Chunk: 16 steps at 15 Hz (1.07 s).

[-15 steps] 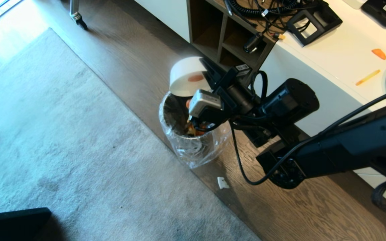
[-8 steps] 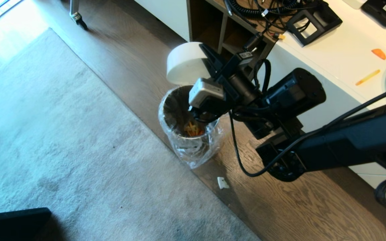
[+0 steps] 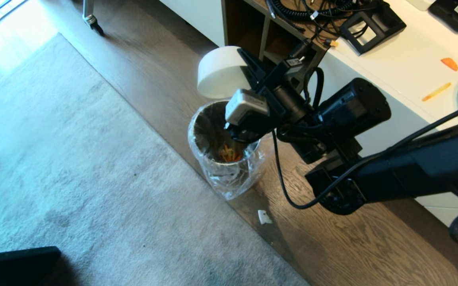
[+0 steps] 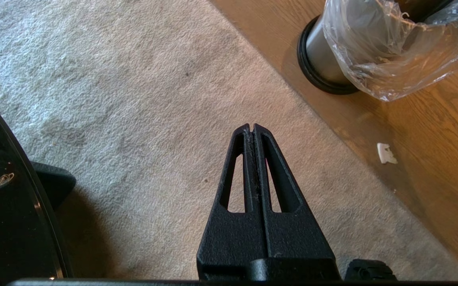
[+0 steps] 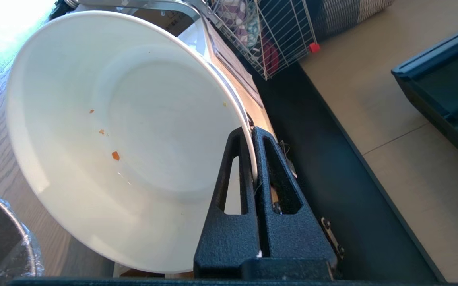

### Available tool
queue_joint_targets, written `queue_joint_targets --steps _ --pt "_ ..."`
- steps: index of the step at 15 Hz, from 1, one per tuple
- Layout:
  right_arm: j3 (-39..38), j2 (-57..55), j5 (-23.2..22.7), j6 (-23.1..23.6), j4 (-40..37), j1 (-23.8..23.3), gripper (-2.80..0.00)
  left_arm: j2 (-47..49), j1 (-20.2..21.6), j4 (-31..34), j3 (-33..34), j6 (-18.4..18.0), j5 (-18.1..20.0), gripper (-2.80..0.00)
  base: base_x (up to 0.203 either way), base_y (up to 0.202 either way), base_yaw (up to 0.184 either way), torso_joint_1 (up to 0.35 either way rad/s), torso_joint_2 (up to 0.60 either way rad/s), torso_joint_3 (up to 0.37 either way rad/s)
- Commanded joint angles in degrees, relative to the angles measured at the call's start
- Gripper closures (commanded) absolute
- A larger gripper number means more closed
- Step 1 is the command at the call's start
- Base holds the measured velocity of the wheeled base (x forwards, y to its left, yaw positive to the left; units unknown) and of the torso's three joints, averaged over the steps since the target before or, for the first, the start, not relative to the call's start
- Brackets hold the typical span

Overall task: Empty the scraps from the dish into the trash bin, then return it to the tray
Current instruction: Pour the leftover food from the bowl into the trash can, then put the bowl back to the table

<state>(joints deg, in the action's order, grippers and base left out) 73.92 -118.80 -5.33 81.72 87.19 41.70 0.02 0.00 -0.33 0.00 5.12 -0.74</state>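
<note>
Right gripper pinches glossy white round bowl by its rim, emptied above bag-lined dark bin; level it before returning. Left gripper closed, idle.

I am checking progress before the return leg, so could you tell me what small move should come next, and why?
Probably turn the bowl upright and swing it back toward the counter: only specks cling inside it, the scraps lie in the bin, and the right claw grips its rim.
</note>
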Motion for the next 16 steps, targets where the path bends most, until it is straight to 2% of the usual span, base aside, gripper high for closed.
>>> queue_joint_targets --steps 1,5,9,16 --pt "-0.2 0.6 2.7 -1.3 2.5 0.1 0.00 0.0 0.0 0.0 0.0 0.1 0.0 0.00 0.000 0.000 0.000 0.000 0.00 0.000" --pt "-0.5 2.0 17.0 -6.9 2.5 0.1 0.00 0.0 0.0 0.0 0.0 0.1 0.0 0.00 0.000 0.000 0.000 0.000 0.00 0.000" --pt "-2.6 4.7 28.3 -10.1 2.5 0.0 0.00 0.0 0.0 0.0 0.0 0.1 0.0 0.00 0.000 0.000 0.000 0.000 0.00 0.000" --pt "-3.2 5.9 31.9 -15.9 1.9 -1.3 0.00 0.0 0.0 0.0 0.0 0.1 0.0 0.00 0.000 0.000 0.000 0.000 0.00 0.000"
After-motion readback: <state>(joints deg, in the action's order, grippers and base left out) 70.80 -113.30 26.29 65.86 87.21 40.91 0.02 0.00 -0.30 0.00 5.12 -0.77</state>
